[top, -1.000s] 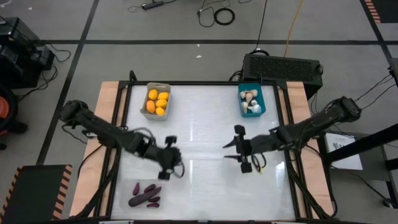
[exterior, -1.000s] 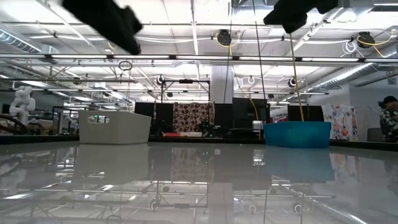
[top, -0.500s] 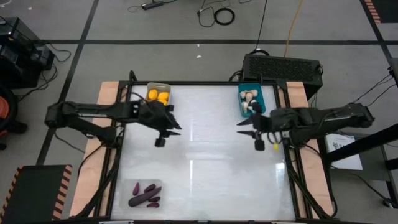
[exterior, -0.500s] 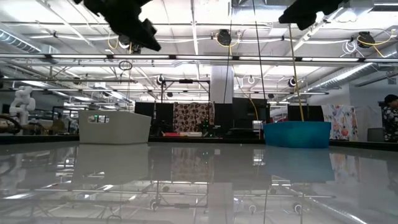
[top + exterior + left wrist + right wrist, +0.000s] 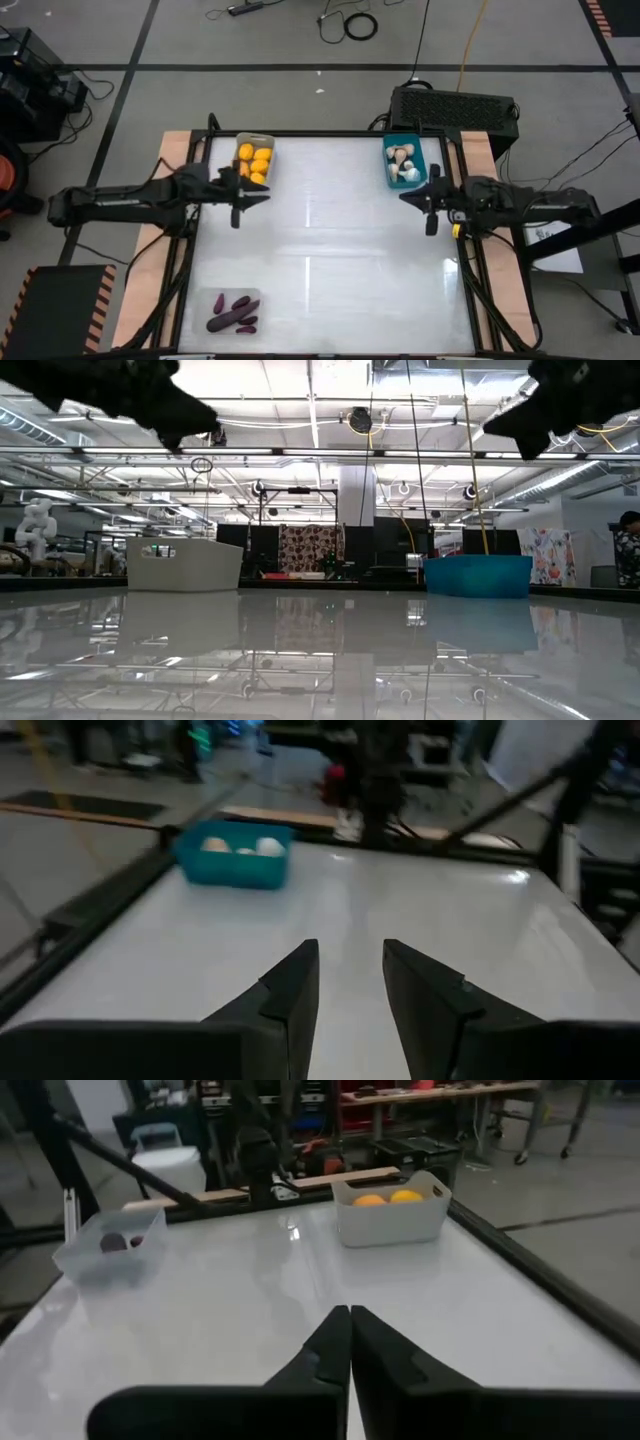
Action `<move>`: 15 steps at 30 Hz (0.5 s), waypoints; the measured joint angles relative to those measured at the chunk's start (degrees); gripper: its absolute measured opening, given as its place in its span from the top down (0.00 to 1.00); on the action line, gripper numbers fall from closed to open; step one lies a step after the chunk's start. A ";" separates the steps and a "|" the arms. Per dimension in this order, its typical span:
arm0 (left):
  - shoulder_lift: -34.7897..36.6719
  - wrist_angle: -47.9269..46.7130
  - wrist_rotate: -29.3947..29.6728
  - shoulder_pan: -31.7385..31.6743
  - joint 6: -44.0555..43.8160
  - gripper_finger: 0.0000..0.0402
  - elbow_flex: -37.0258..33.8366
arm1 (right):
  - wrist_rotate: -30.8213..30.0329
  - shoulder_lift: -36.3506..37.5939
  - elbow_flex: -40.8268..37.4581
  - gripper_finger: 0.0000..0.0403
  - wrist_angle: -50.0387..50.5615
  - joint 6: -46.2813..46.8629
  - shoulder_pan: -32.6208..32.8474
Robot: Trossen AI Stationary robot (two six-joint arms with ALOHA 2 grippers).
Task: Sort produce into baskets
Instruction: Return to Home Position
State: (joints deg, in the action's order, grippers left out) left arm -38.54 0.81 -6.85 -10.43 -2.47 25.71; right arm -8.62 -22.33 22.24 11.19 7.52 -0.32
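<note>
Three baskets stand on the white table. The light grey basket [image 5: 252, 161] at the far left holds orange-yellow fruits [image 5: 387, 1199]. At the far right, the teal basket [image 5: 405, 163] holds pale garlic bulbs [image 5: 240, 846]. The clear basket [image 5: 232, 311] at the near left holds dark purple eggplants [image 5: 233, 313]. My left gripper [image 5: 348, 960] hovers near the table's left edge, just on the near side of the grey basket; it is open by a narrow gap with nothing between the fingers. My right gripper [image 5: 349, 1320] hovers near the right edge, just on the near side of the teal basket, shut and empty.
A large black box [image 5: 455, 108] sits beyond the table's far edge on the right. Wooden side strips [image 5: 172, 170] flank the table. The wide middle of the table top [image 5: 320, 240] is bare between the two arms.
Both arms have drawn back from the table's middle. My left gripper has gone toward the far and left edges and ended beside the grey basket. My right gripper has gone toward the far and right edges and ended beside the teal basket, and it has shut.
</note>
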 joint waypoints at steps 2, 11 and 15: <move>3.01 1.29 2.34 0.00 -1.51 0.70 -2.79 | 0.02 3.20 -2.50 1.00 0.41 2.24 -0.36; 14.49 -0.90 3.56 0.04 -3.26 0.70 -10.43 | -3.24 16.39 -12.40 1.00 1.07 6.31 -0.44; 18.84 -2.06 4.46 0.04 -3.35 0.70 -12.69 | -3.42 21.07 -14.10 1.00 5.56 6.92 -0.44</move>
State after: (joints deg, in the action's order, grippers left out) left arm -19.70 -1.25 -2.39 -10.39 -5.82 13.01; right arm -12.04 -1.25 8.13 16.75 14.44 -0.75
